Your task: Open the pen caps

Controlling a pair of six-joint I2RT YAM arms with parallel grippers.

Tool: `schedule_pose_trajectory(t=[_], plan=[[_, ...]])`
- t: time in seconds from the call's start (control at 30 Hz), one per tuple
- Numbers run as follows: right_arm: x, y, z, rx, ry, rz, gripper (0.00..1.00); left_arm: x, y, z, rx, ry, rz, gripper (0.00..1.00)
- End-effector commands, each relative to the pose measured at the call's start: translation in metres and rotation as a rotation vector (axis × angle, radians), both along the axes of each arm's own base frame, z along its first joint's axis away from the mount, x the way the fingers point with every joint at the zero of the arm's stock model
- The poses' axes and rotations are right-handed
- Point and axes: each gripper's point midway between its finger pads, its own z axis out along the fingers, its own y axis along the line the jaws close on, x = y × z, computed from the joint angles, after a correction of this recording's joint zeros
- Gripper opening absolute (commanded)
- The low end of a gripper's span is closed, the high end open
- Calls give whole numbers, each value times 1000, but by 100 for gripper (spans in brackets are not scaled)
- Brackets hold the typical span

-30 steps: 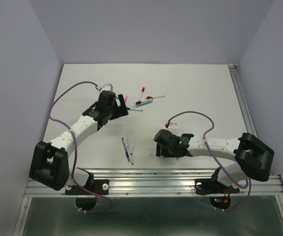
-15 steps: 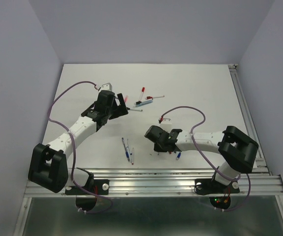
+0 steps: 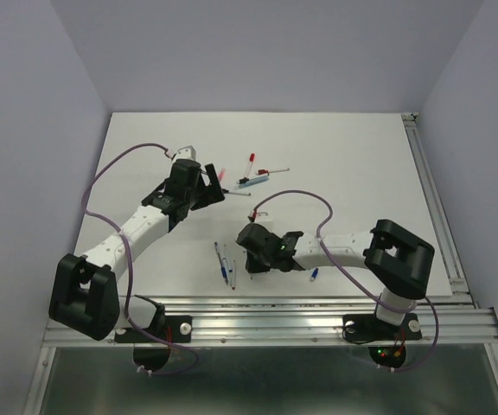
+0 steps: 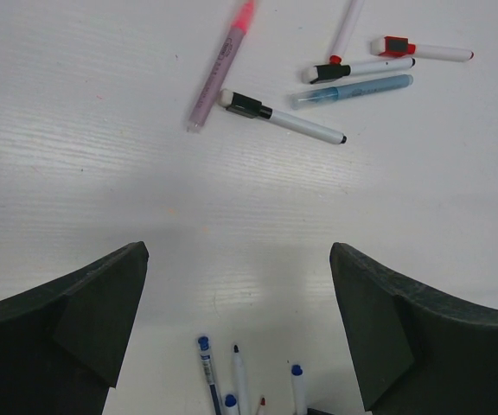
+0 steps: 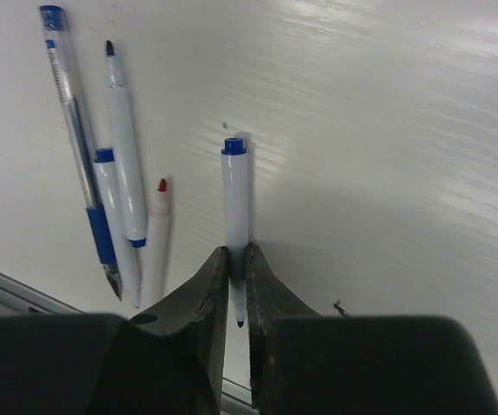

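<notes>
Right gripper (image 5: 237, 252): squeezed tight on a white pen (image 5: 235, 203) with a blue end.
Left gripper (image 4: 236, 259): wide open above the table (image 4: 93, 173).
Caps: one small blue cap (image 3: 314, 275) lies beside the right arm (image 3: 346, 249).
Nearby: four pens (image 5: 121, 147) just left of the held one.
Writing: dark letters on the pink pen (image 4: 219, 69), too blurry to read.
</notes>
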Motion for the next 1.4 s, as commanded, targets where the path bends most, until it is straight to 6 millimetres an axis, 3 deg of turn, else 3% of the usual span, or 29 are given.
schedule_pose_trajectory(t=[0.0,0.23,0.57,0.73,0.87,1.1,1.27,1.3,1.37], plan=[[0,42,12,103,13,67,12,1,2,3,-15,-27,2,99],[-2,63,14,139,20,113,15,1,3,-2,-17,-19,-2,99],[3,57,18,116,5,83,30,4,2,-6,-8,-12,-12,99],[5,54,24,113,-11,76,32,10,1,-5,2,-14,-23,99],[7,52,37,122,-37,70,36,17,-1,-4,10,-14,-34,99],[12,49,81,178,-126,106,46,38,-1,-6,36,-5,-41,99],[11,38,103,211,-176,107,62,62,-3,-16,54,30,-47,99],[11,36,103,208,-177,107,72,65,-4,-25,63,53,-52,99],[9,29,103,202,-182,104,87,77,-3,-23,93,49,-59,99]])
